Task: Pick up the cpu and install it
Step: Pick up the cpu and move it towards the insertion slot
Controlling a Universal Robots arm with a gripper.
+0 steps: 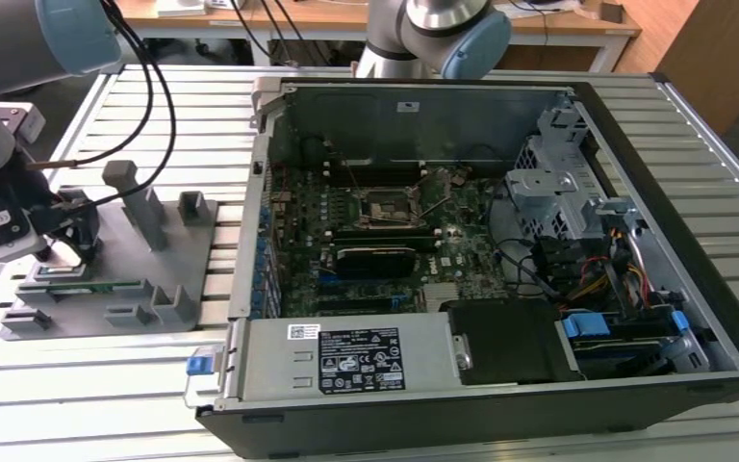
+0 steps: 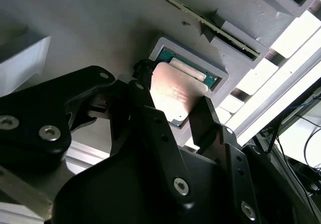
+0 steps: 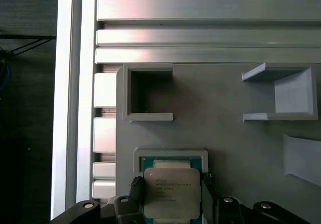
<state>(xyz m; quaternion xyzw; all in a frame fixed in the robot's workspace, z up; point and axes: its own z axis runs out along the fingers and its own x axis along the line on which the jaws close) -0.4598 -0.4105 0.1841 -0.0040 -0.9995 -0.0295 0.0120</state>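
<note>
The gripper (image 3: 171, 183) seems clamped on the cpu (image 3: 172, 196), which sits in its nest on the grey fixture tray (image 1: 151, 268), so lifting and seating it in the motherboard socket (image 1: 383, 204) remain.

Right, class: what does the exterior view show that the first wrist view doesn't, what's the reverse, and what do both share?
The exterior view, not the first wrist view: the open computer case and its motherboard socket. The first wrist view, not the exterior: the cpu, silver top up, seated in its square recess. Both: the grey fixture tray, the slatted table, and the end effector low over that tray.
</note>
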